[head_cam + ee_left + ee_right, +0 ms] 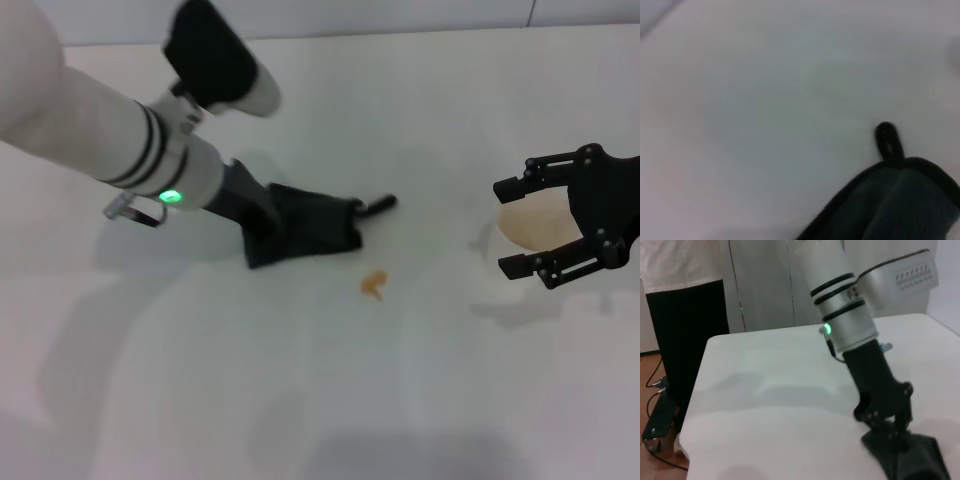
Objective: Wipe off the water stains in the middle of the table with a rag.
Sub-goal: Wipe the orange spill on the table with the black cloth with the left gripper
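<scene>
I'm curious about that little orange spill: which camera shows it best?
The head view: the water stains lie on the bare table, just beside the rag under the left gripper. Neither wrist view shows them.

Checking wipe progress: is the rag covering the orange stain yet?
No: in the head view the stain lies bare on the table, apart from the rag under the left gripper.

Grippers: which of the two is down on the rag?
The left gripper, its tip planted on the dark rag beside the orange stain. The right gripper hangs open, far from the rag, over a pale cup.
</scene>
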### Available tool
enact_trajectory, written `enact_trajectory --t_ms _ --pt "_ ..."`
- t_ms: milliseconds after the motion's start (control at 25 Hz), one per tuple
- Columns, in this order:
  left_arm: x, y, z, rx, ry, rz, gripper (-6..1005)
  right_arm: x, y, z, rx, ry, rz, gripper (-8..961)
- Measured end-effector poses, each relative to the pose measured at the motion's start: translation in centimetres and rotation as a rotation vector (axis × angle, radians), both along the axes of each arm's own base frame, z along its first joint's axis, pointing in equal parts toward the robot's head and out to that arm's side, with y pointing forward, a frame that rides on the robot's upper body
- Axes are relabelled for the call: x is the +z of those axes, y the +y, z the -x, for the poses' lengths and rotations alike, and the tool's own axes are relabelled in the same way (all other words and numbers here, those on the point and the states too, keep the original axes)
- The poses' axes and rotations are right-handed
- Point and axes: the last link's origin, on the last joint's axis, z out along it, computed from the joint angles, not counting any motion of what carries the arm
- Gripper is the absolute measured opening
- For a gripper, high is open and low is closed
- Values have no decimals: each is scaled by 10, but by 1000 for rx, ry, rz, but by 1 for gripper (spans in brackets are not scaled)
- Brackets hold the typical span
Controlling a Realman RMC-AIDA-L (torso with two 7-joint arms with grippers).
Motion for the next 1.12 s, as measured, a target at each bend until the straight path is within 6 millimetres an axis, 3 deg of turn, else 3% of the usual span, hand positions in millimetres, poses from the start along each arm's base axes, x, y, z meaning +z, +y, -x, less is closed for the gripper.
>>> enact_trajectory --t_ms 240,560,600,840,1120 --pt "13 8 6 31 -28 -49 92 0 -1 -1 0 1 2 858" --pt "-16 -16 -16 -39 -75 108 92 -1 0 0 3 2 3 858" --pt "-26 -29 -24 -67 -86 181 92 -1 0 0 4 1 3 858" --pt "-46 -55 -38 -108 -98 319 91 -2 0 1 6 2 2 858" --pt "-48 -54 -37 -98 -86 301 90 -4 0 3 8 8 5 858"
